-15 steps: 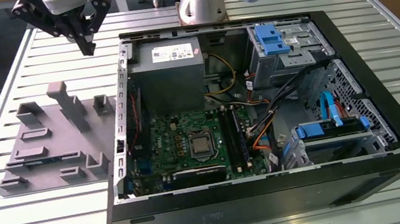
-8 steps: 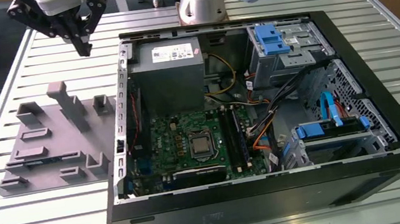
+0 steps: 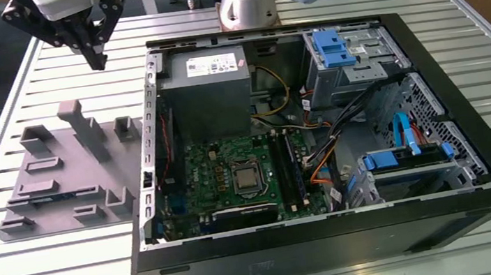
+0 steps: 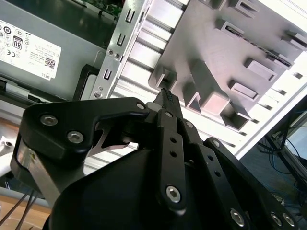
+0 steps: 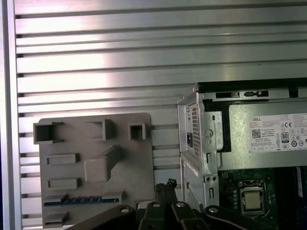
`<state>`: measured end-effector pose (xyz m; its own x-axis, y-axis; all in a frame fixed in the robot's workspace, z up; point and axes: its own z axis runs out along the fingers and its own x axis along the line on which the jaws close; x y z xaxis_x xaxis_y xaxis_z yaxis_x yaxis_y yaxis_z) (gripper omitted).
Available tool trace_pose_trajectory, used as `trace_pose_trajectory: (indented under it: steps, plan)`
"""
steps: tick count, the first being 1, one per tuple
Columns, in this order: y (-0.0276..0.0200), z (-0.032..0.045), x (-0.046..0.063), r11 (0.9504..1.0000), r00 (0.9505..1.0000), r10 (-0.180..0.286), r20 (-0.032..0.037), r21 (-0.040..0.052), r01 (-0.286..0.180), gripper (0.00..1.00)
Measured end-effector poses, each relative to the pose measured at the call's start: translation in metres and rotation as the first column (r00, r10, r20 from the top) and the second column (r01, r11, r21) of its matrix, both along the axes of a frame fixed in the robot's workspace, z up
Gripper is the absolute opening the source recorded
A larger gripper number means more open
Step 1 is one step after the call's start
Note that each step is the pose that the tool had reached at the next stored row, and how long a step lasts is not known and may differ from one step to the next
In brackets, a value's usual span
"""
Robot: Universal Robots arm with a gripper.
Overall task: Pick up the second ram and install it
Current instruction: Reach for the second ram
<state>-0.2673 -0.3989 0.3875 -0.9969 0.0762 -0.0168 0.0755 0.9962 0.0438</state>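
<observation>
Nearest: black wall of the open computer case (image 3: 333, 243), lying on its side on the slatted counter (image 3: 56, 273), so the inside faces up and can be reached from above.

Inside: green motherboard (image 3: 222, 175) with long black slots (image 3: 289, 171) beside the processor. Cannot tell whether any slot is already filled. Grey power supply (image 3: 205, 79) at the far end.

On the exterior view's left, just beside the case: grey holder tray (image 3: 52, 168). The memory stick (image 3: 51, 197) sits in a long groove toward the tray's near end, showing as a thin blue line in the first wrist view (image 5: 81, 200). It looks to stand on edge, probably so its top edge can be pinched from above.

Farther: end effector (image 3: 97, 57) hangs in the air past the tray's far end, well apart from the stick, tips pointing down. Fingers look closed together, nothing between them, in both wrist views (image 4: 165, 93) (image 5: 165, 184). Stick not yet picked up.

Farthest: arm base (image 3: 246, 4) behind the case.
</observation>
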Motion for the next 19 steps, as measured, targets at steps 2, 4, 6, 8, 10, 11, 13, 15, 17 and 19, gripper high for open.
trace_pose_trajectory:
  steps: [2,4,6,8,10,11,13,15,17,19]
  plan:
    - [0.0000,-0.0001,-0.002,1.0000,1.0000,0.000,-0.0001,0.0000,0.000,0.11]
    - [0.0000,-0.0002,-0.004,1.0000,1.0000,0.000,0.0000,0.0000,0.000,0.11]
    - [0.0000,-0.0003,-0.006,1.0000,1.0000,0.000,0.0000,-0.0001,0.000,0.11]
    - [0.0000,-0.0004,-0.008,1.0000,1.0000,0.000,0.0000,0.0000,0.000,0.11]
    - [0.0000,-0.0005,-0.009,1.0000,1.0000,0.000,0.0000,0.0000,0.000,0.11]
    - [0.0000,-0.0006,-0.010,1.0000,1.0000,0.000,-0.0001,0.0000,0.000,0.11]
    - [0.0000,-0.0007,-0.012,1.0000,1.0000,0.000,0.0000,-0.0001,0.000,0.11]
    - [0.0000,-0.0008,-0.014,1.0000,1.0000,0.000,0.0000,0.0000,0.000,0.11]
    - [0.0000,-0.0010,-0.015,1.0000,1.0000,0.000,0.0000,0.0000,0.000,0.11]
    - [0.0000,-0.0011,-0.017,1.0000,1.0000,0.000,0.0000,0.0000,0.000,0.11]
